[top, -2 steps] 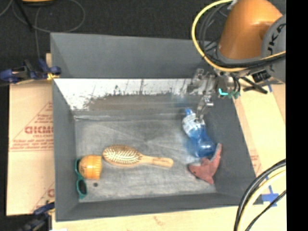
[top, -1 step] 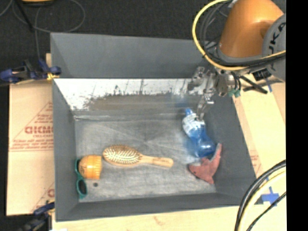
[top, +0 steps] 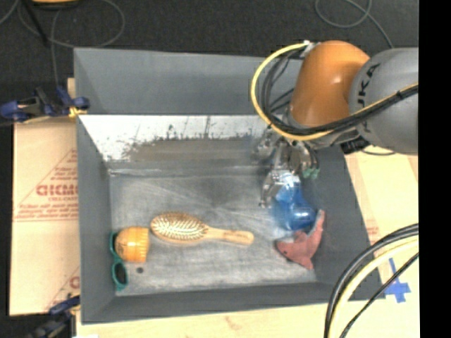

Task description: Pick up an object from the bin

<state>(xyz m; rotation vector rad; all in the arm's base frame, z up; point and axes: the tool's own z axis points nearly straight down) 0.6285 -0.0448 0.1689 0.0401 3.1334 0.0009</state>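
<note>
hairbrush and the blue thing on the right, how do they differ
The hairbrush is pale wood; the blue object is glossy blue. The hairbrush is long and slim, handle pointing right; the blue object is short and rounded. The hairbrush lies clear of the gripper at front middle; the blue object sits under the gripper, beside a reddish scrap. Both are inside the bin.
</note>
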